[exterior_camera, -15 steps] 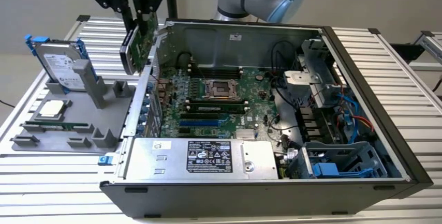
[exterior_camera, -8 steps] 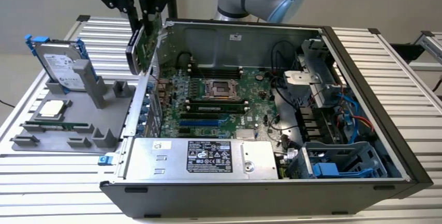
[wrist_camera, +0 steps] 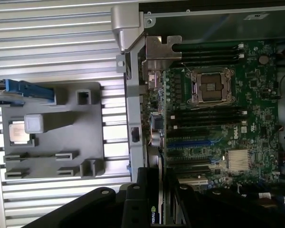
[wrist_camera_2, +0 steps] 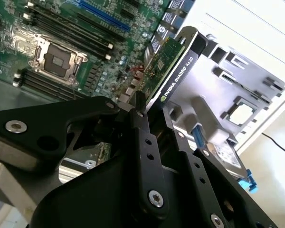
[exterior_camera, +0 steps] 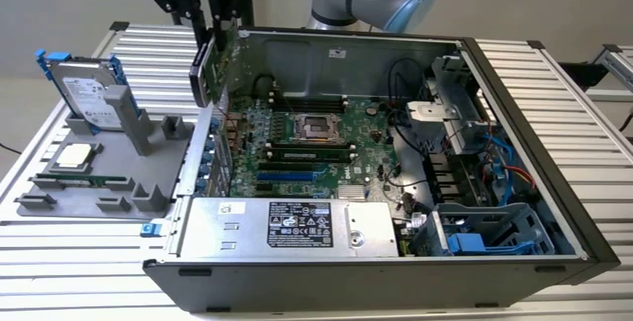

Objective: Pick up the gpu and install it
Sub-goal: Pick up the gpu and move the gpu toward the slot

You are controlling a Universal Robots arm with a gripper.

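Now one tool (wrist_camera_2: 151, 113) clamps one gpu (wrist_camera_2: 176, 71) above one open computer case (exterior_camera: 396, 282).

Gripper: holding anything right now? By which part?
Yes, the gpu. The gripper pinches it across its two flat faces, cooler side and board side, at the end that is uppermost in the exterior view.

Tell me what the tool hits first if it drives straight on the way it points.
Probably the gpu clamped in the tool lands first, on the case's rear wall or the motherboard edge beside it. Depth is unclear, so I can't tell which.
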